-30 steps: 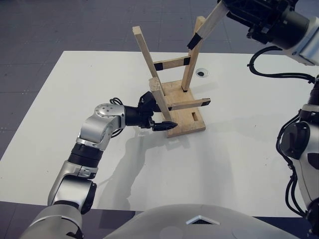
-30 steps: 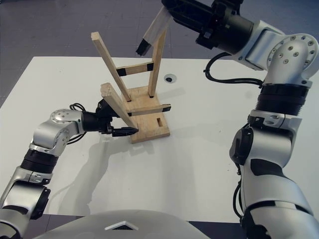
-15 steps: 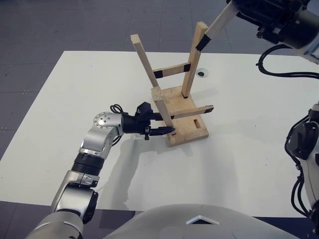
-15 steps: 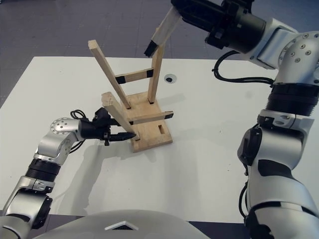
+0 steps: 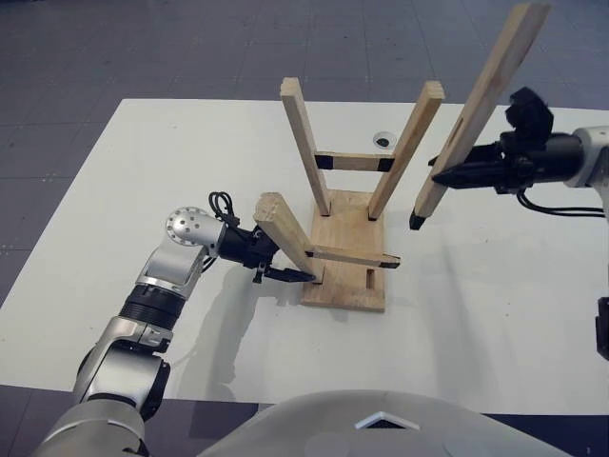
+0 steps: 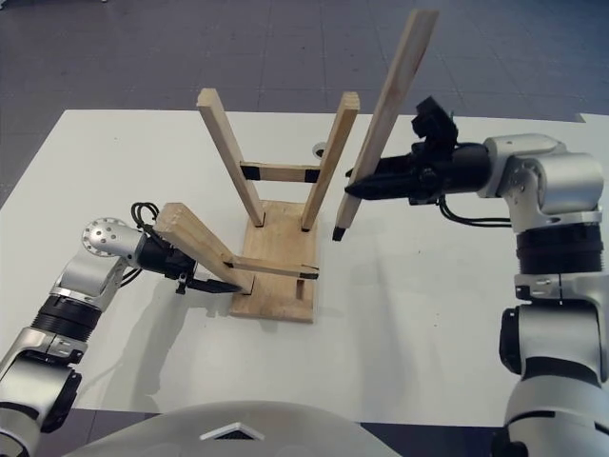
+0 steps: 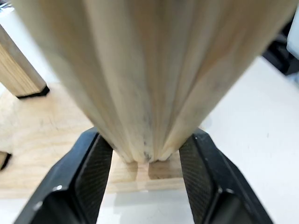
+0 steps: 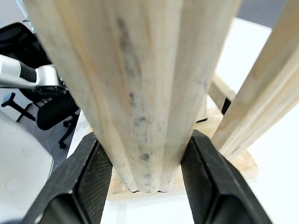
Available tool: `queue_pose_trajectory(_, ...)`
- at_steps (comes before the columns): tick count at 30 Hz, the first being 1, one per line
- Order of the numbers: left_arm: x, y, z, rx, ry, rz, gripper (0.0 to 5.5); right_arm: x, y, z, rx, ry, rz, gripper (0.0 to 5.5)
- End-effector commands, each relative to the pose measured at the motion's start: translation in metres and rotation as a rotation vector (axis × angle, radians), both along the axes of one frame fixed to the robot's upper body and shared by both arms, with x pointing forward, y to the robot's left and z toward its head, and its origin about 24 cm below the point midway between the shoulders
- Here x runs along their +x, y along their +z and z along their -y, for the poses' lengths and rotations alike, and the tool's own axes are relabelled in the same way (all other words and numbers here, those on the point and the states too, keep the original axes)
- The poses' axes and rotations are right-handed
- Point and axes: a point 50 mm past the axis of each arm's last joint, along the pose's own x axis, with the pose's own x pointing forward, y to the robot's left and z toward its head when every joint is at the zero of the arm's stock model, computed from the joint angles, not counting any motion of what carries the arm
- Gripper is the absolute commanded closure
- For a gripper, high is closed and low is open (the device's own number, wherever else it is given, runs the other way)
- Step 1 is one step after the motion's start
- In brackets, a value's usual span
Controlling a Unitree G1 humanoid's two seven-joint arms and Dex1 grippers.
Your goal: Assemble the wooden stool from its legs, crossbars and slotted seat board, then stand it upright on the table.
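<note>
The slotted seat board (image 5: 348,288) lies flat on the white table (image 5: 143,162). Two legs (image 5: 306,148) (image 5: 407,143) joined by a crossbar (image 5: 354,162) stand on its far side. A third leg (image 5: 284,228) leans over the board's near left corner, with a crossbar (image 5: 347,257) running right from it. My left gripper (image 5: 285,274) is shut on this leaning leg (image 7: 140,70) near its foot. My right gripper (image 5: 447,176) is shut on a fourth leg (image 5: 485,95) held in the air right of the board, its black-tipped lower end well above the table. The right wrist view shows that leg (image 8: 135,84) between its fingers (image 8: 93,168).
A small dark round hole (image 5: 383,140) sits in the table behind the stool. Open white tabletop lies to the right of the board and along the near edge.
The right gripper has brought the loose leg down from above the upright pair to the board's right side. The board with its legs has turned and shifted a little. The left gripper kept its hold.
</note>
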Motion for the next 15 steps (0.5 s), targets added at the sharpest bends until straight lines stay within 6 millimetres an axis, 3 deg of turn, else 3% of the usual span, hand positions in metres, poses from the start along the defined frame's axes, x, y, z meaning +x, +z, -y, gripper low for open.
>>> queue_pose_trajectory(1,-0.006,-0.013,-0.005,0.047,0.001,0.008,3.24,-0.022,-0.017,-0.004,-0.078,0.073,0.01,3.46)
queue_pose_trajectory(9,-0.005,-0.013,-0.007,0.015,0.067,0.063,3.24,-0.054,-0.062,-0.012,-0.121,0.082,0.171,3.46)
queue_pose_trajectory(15,-0.003,-0.017,-0.008,0.007,0.128,0.074,3.24,-0.072,-0.083,-0.014,0.042,0.059,0.321,3.46)
